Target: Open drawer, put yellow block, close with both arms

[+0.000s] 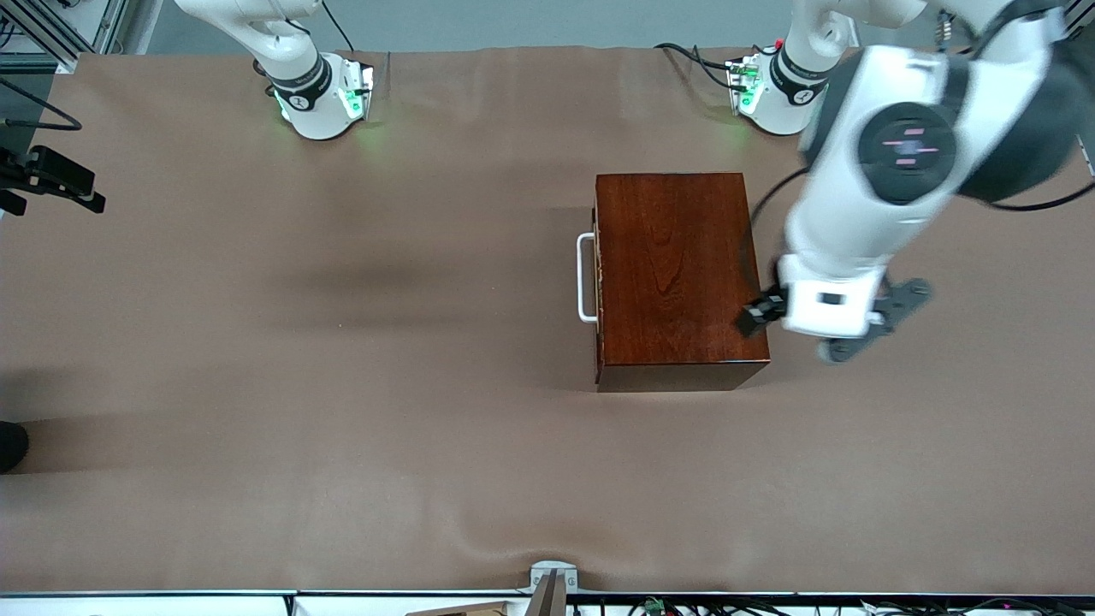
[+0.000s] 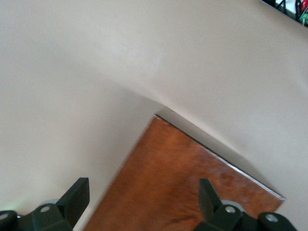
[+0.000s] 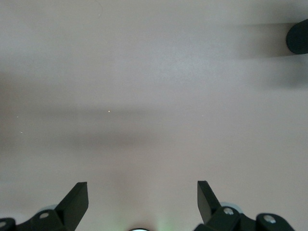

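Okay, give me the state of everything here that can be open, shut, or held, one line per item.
Drawer with the white U-shaped bar handle: shut, flush in the glossy dark mahogany wooden box.
Left gripper: open, empty, over the box's edge at the left arm's end.
Right gripper: open, empty, over bare brown table cloth.
Yellow block: not visible.

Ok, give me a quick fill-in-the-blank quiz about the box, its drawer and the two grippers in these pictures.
1. The drawer of the wooden box is ____.
2. The drawer's white handle faces the ____ arm's end of the table.
3. The left gripper, fingers open, hangs over an edge of the ____.
4. The right gripper is open over bare ____.

Missing words: shut; right; box; tablecloth
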Controlling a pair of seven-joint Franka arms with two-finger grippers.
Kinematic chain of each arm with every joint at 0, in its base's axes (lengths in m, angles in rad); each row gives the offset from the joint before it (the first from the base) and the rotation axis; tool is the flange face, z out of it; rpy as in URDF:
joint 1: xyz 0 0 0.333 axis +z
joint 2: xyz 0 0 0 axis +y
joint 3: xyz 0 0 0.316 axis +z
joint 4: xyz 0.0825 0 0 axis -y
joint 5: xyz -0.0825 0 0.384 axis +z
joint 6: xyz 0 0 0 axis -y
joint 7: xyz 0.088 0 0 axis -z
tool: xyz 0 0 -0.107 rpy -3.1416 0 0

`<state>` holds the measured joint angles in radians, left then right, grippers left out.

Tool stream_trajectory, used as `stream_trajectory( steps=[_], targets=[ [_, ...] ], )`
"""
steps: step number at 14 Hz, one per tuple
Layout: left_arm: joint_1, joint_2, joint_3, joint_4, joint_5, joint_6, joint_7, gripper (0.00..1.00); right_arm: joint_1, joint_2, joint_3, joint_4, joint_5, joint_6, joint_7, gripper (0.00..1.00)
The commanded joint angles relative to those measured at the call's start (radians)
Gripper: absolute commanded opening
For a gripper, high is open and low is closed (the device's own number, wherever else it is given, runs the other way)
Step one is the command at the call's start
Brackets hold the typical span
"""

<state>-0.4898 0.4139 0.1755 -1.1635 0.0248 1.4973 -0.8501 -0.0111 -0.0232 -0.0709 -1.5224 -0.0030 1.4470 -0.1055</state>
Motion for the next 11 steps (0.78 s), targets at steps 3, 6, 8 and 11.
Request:
stream_trajectory(
  steps=[3, 6, 8, 11],
  targets=[
    [0.108, -0.075, -0.016, -0.034, 0.009, -0.081, 0.258, 1.00, -0.021, -0.015, 0.016, 0.004, -0.014, -0.014, -0.005, 1.00],
    [0.154, -0.107, -0.016, -0.038, 0.009, -0.120, 0.368, 1.00, -0.021, -0.015, 0.016, 0.004, -0.014, -0.014, -0.005, 1.00],
    [0.172, -0.139, -0.016, -0.065, 0.009, -0.121, 0.455, 1.00, -0.024, -0.015, 0.014, 0.004, -0.014, -0.014, -0.005, 1.00],
    [0.200, -0.194, -0.016, -0.114, 0.010, -0.121, 0.575, 1.00, -0.030, -0.015, 0.014, 0.004, -0.014, -0.014, -0.005, 1.00]
  ],
)
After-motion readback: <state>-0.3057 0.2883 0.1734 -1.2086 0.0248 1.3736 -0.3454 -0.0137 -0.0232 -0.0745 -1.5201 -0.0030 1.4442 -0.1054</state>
